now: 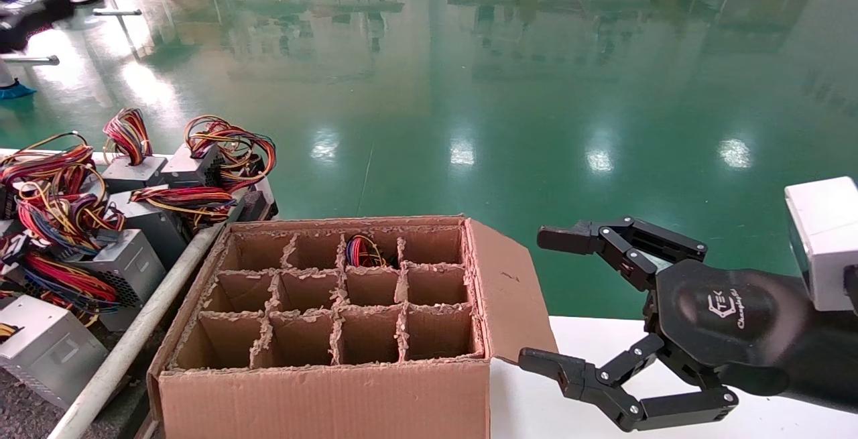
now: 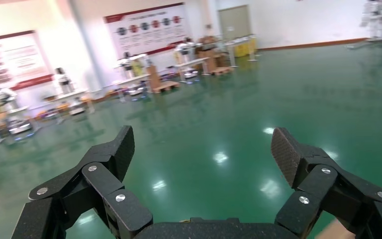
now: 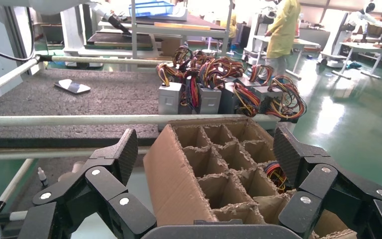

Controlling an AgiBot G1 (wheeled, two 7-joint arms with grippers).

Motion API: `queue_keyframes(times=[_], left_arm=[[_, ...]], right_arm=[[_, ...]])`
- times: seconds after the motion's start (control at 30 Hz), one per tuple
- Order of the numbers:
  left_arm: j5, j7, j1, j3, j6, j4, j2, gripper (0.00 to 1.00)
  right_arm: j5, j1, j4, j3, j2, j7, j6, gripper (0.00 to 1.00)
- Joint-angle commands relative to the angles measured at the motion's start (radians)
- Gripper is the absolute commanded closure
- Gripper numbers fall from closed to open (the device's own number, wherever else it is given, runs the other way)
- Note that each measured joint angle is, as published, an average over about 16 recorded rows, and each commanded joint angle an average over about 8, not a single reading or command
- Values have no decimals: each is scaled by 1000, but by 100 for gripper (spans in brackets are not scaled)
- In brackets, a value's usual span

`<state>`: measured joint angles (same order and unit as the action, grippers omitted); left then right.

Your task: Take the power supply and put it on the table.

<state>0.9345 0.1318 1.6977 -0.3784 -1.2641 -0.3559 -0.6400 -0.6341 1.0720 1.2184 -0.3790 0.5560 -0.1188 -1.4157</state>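
A looped bundle of red, yellow and blue wires (image 1: 364, 251) sticks up from one back-row compartment of the divided cardboard box (image 1: 322, 392); that is the power supply, and its grey body is hidden by the dividers. The right wrist view shows the same wires (image 3: 277, 175) in a compartment. My right gripper (image 1: 546, 299) hovers over the white table (image 1: 536, 405), to the right of the box and apart from it, open and empty (image 3: 205, 149). My left gripper (image 2: 202, 147) is open with only green floor beyond it, and it is outside the head view.
Several other power supplies with wire bundles (image 1: 134, 184) stand on a grey-matted bench to the left of the box, behind a metal rail (image 1: 127, 345). The box's right flap (image 1: 509, 291) hangs open toward my right gripper. Green floor lies beyond.
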Motion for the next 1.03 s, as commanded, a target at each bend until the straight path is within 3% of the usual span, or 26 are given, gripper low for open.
queue_keyframes(times=[0.03, 1.03], left_arm=[[-10, -16, -31, 5, -12, -47, 1, 0], [-157, -246, -480, 76, -178, -716, 22, 0]], right_arm=[[0, 0, 0, 0, 0, 0, 0, 0], [0, 0, 0, 0, 0, 0, 0, 0]])
